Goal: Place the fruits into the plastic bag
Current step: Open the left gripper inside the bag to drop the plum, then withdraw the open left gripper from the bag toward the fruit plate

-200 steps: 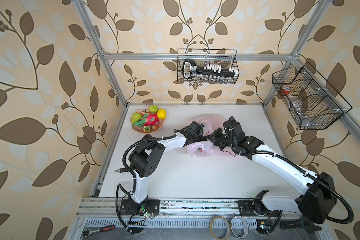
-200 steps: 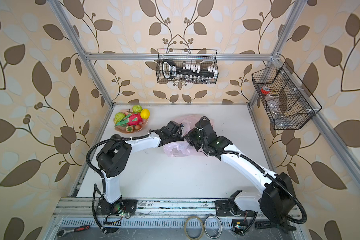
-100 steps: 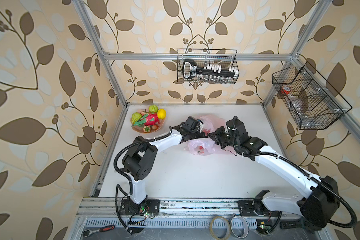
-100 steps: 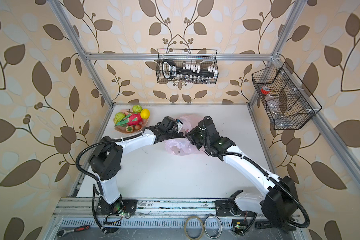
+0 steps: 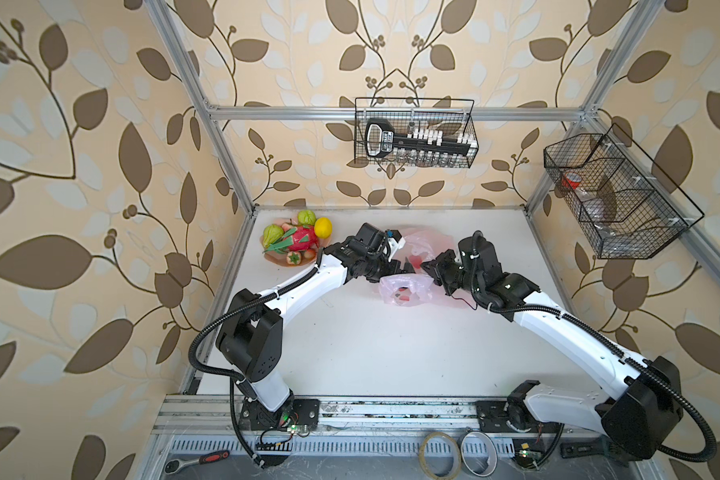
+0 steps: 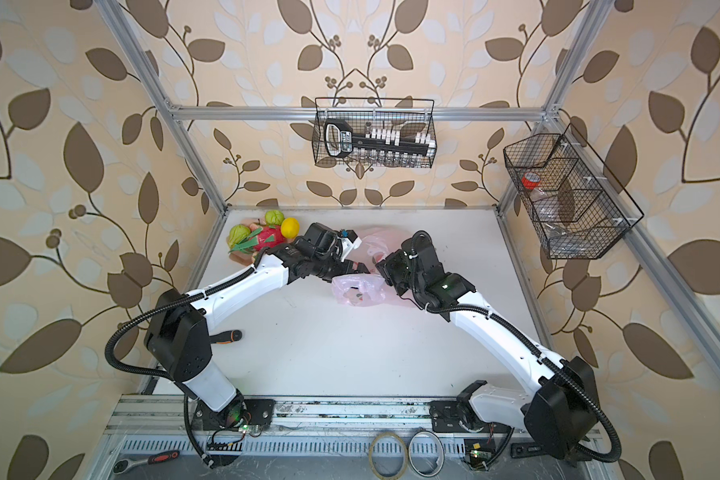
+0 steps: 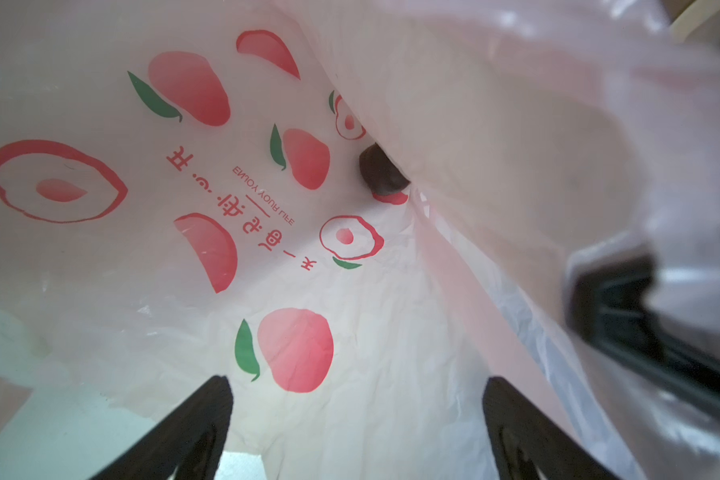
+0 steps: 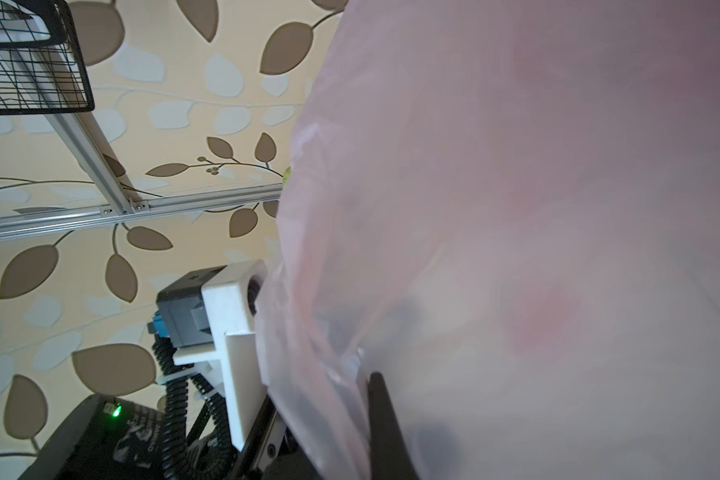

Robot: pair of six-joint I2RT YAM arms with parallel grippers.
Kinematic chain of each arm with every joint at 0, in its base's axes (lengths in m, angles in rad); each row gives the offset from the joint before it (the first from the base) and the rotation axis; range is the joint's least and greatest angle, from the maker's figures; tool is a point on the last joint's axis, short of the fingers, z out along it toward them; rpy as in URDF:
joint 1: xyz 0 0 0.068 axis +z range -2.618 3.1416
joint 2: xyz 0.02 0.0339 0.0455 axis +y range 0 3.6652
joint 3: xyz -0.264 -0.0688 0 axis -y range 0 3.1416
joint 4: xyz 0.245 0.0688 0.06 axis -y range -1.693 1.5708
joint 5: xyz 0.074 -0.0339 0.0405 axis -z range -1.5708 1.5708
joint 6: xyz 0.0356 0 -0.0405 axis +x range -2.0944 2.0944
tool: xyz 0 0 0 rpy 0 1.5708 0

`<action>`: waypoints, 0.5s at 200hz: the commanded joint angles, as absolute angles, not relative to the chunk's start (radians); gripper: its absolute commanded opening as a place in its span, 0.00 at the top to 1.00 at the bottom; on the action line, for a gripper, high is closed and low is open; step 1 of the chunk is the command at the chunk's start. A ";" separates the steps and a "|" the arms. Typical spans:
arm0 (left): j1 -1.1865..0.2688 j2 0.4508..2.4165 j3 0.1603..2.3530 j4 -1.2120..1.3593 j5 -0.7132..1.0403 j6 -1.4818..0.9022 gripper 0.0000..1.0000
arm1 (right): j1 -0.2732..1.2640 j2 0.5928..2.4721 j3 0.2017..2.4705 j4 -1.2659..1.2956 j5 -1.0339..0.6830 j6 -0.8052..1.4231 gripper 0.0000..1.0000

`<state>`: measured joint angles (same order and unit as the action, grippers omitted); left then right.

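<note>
The pale-pink plastic bag (image 5: 406, 291) (image 6: 356, 291) lies mid-table in both top views, between my two grippers. My left gripper (image 7: 356, 384) (image 5: 402, 269) is open inside the bag's mouth with nothing between its fingers. Deep in the bag lies a dark purple fruit (image 7: 381, 174). My right gripper (image 8: 370, 380) (image 5: 429, 266) is shut on the bag's edge and holds it up. On the peach-pink dish (image 5: 274, 258) at the back left sit two green fruits (image 5: 306, 217) (image 5: 273, 235), a lemon (image 5: 323, 227), a dragon fruit (image 5: 301, 241) and a small red-orange fruit (image 5: 294, 258).
A wire basket (image 5: 416, 133) hangs on the back wall and another (image 5: 616, 195) on the right wall. An orange-handled screwdriver (image 6: 225, 336) lies by the left arm's base. Tape rolls (image 5: 435, 453) and a ratchet (image 5: 200, 459) lie in front of the rail.
My left jaws have opened a little wider, and the left arm has drawn back toward the dish. The right gripper has kept its hold on the bag and shifted slightly.
</note>
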<state>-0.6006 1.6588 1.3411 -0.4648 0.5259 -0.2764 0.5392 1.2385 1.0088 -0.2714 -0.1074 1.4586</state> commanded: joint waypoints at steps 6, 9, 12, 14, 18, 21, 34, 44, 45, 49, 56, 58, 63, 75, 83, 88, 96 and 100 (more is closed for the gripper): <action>-0.585 1.585 1.316 -0.539 0.565 -0.193 0.05 | 0.533 1.230 1.014 -0.267 -0.087 1.494 1.00; -0.583 1.577 1.312 -0.540 0.567 -0.192 0.05 | 0.532 1.230 1.014 -0.267 -0.086 1.493 1.00; -0.582 1.570 1.307 -0.538 0.570 -0.189 0.05 | 0.531 1.230 1.015 -0.266 -0.086 1.493 1.00; -0.580 1.566 1.303 -0.538 0.572 -0.187 0.05 | 0.532 1.229 1.014 -0.267 -0.086 1.493 1.00; -0.576 1.557 1.298 -0.540 0.578 -0.183 0.05 | 0.531 1.230 1.013 -0.267 -0.086 1.493 1.00; -0.574 1.552 1.294 -0.543 0.582 -0.181 0.05 | 0.530 1.230 1.014 -0.267 -0.085 1.493 1.00; -0.561 1.526 1.280 -0.560 0.591 -0.162 0.05 | 0.530 1.231 1.013 -0.265 -0.082 1.494 1.00; -0.554 1.510 1.275 -0.585 0.591 -0.142 0.05 | 0.528 1.233 1.013 -0.261 -0.081 1.495 1.00; -0.553 1.508 1.274 -0.589 0.591 -0.140 0.05 | 0.529 1.232 1.014 -0.262 -0.081 1.495 1.00; -0.549 1.502 1.272 -0.600 0.589 -0.133 0.05 | 0.529 1.232 1.013 -0.261 -0.081 1.496 1.00; -0.544 1.488 1.265 -0.613 0.588 -0.120 0.05 | 0.528 1.235 1.013 -0.257 -0.081 1.497 1.00; -0.541 1.483 1.262 -0.616 0.587 -0.117 0.05 | 0.528 1.235 1.013 -0.257 -0.080 1.497 1.00; -0.537 1.473 1.254 -0.619 0.586 -0.113 0.05 | 0.529 1.235 1.014 -0.254 -0.080 1.497 1.00; -0.518 1.448 1.231 -0.617 0.595 -0.112 0.05 | 0.529 1.236 1.017 -0.253 -0.081 1.497 1.00; -0.503 1.403 1.217 -0.614 0.607 -0.115 0.04 | 0.528 1.237 1.017 -0.252 -0.080 1.497 1.00; -0.494 1.389 1.208 -0.612 0.613 -0.119 0.04 | 0.529 1.236 1.016 -0.251 -0.079 1.497 1.00; -0.480 1.366 1.200 -0.612 0.611 -0.128 0.04 | 0.529 1.236 1.017 -0.251 -0.078 1.497 1.00; -0.472 1.356 1.198 -0.613 0.608 -0.134 0.04 | 0.528 1.236 1.017 -0.252 -0.078 1.497 1.00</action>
<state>-0.5091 1.4536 1.2194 -0.5865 0.5652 -0.1555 0.5335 1.2385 1.0088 -0.2646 -0.0990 1.4628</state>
